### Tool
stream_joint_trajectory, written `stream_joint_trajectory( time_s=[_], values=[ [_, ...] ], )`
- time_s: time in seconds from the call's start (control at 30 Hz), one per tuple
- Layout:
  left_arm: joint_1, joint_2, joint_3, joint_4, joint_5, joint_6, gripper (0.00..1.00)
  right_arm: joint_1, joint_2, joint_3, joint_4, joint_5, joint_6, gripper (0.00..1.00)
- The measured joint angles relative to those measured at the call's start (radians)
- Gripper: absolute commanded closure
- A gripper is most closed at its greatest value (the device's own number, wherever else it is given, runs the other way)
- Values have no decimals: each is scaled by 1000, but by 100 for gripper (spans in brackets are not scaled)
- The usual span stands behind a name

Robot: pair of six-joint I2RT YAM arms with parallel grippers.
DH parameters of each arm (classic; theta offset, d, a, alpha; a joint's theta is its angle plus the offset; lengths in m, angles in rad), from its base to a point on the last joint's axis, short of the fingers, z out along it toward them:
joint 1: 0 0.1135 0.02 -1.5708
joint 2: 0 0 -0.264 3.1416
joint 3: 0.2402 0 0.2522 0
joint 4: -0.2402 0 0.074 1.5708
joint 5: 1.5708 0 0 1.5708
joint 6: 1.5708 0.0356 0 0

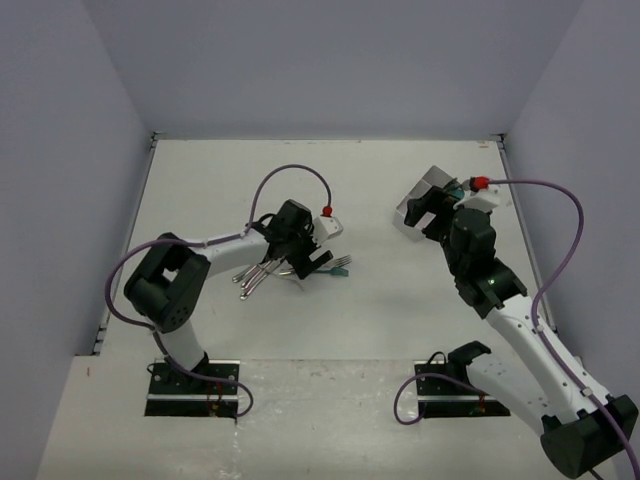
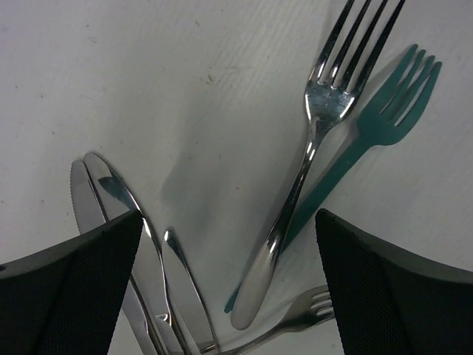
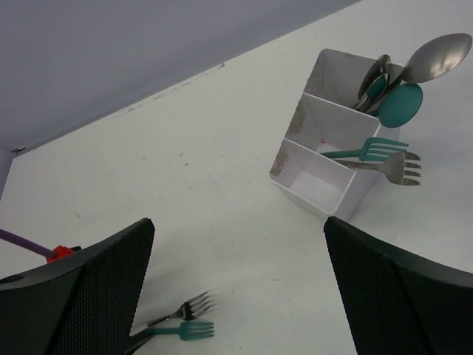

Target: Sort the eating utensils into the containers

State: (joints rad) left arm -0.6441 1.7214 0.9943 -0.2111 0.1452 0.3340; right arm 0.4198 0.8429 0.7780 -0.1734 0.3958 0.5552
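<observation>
The left gripper [image 2: 228, 222] is spread wide and holds nothing. It hangs over loose utensils on the table [image 2: 148, 74]: 1 silver fork [image 2: 325, 100] lies across 1 teal fork [image 2: 388, 118], with knives [image 2: 92, 196] at the left finger. The right gripper [image 3: 238, 225] is spread wide and holds nothing, facing the 3-compartment container [image 3: 319, 74]. Spoons [image 3: 440, 55] occupy its far compartment, 2 forks [image 3: 373, 150] its middle one.

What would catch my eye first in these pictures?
Mid-table, the left gripper hangs open over a tangle of silver forks, knives and a teal fork. At the far right stands a white box: spoons in one end compartment, two forks in the middle, the other end bare.
</observation>
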Motion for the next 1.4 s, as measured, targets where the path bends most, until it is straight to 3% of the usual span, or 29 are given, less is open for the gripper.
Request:
stream_joint_trajectory(
  time_s=[0.2,0.43,0.5,0.63,1.0,1.07,1.4],
  values=[
    [0,27,15,6,-43,0,0,0,-19,-21,-7,-14,0,1],
    [-16,74,46,10,-51,0,7,0,-51,-45,-27,-12,-1,1],
    [-27,89,63,13,-53,0,16,0,-56,-46,-33,-8,-3,1],
    [-48,111,83,17,-49,-3,44,0,-67,-50,-38,1,-3,1],
    [-58,114,80,7,39,7,78,0,-101,-73,-53,14,1,1],
    [-58,114,80,5,51,9,98,0,-119,-81,-53,18,1,1],
    [-58,73,80,2,102,17,100,0,-143,-102,-57,33,1,1]
  ],
)
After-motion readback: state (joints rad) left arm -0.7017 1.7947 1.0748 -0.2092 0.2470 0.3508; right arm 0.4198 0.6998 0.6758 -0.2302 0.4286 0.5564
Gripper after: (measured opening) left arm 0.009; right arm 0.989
